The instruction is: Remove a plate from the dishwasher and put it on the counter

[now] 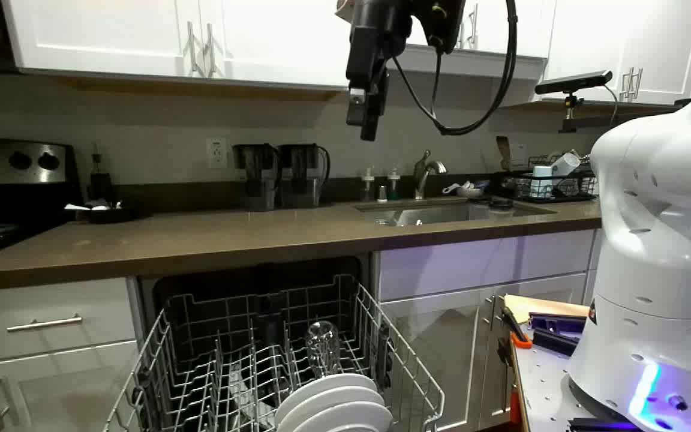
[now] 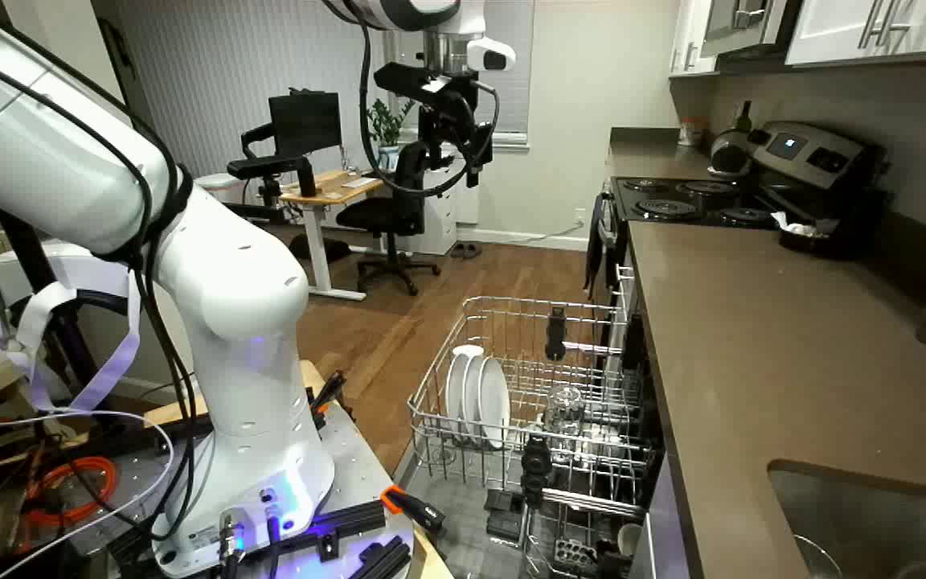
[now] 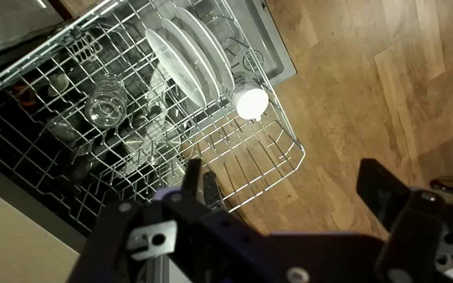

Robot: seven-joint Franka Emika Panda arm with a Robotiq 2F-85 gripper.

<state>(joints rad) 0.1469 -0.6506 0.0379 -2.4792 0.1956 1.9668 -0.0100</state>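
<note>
On the dishwasher rack (image 3: 246, 157), three white plates (image 3: 195, 59), one white cup (image 3: 252, 104).

The cup (image 3: 251, 103) glares white — deep shadow inside the dishwasher (image 1: 231, 319) — robot base (image 1: 645, 375) glowing blue-violet.

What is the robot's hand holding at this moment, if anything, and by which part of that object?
Nothing is held: the hand is open, its jaws wide apart. The three white dinner plates stand in the dishwasher rack.
</note>
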